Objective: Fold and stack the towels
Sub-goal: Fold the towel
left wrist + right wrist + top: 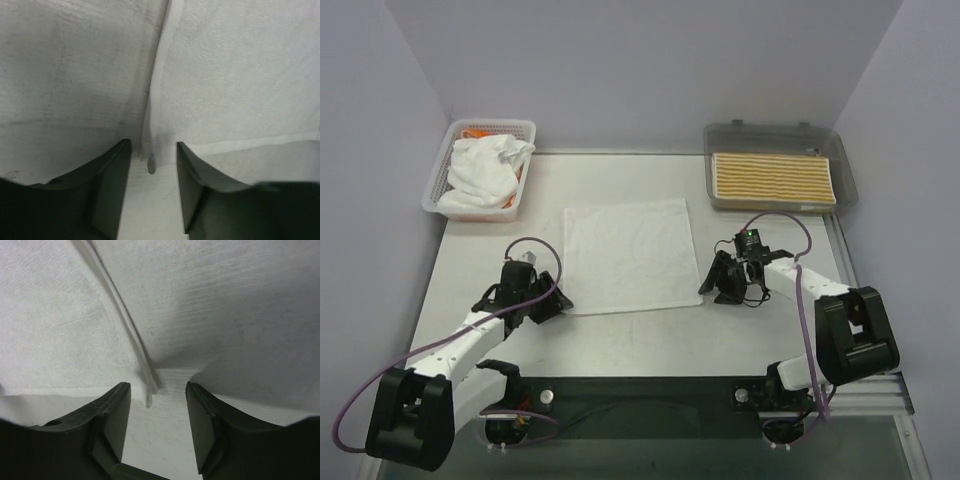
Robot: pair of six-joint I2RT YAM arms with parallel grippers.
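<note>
A white towel (626,255) lies spread flat in the middle of the table. My left gripper (558,300) sits at its near left corner. In the left wrist view that gripper (153,145) is open, and the towel's corner tip (151,162) lies loose between the fingers, touching neither. My right gripper (712,285) sits at the near right corner. It (157,386) is open too, with the hem's tip (149,399) loose in the gap. More white towels (485,172) and a bit of orange cloth (475,132) are heaped in the basket. A yellow-and-white striped towel (775,178) lies folded in the tray.
The white mesh basket (444,172) stands at the back left and the grey tray (720,140) at the back right. Purple cables loop over both arms. The table's dark front rail (640,385) runs between the arm bases.
</note>
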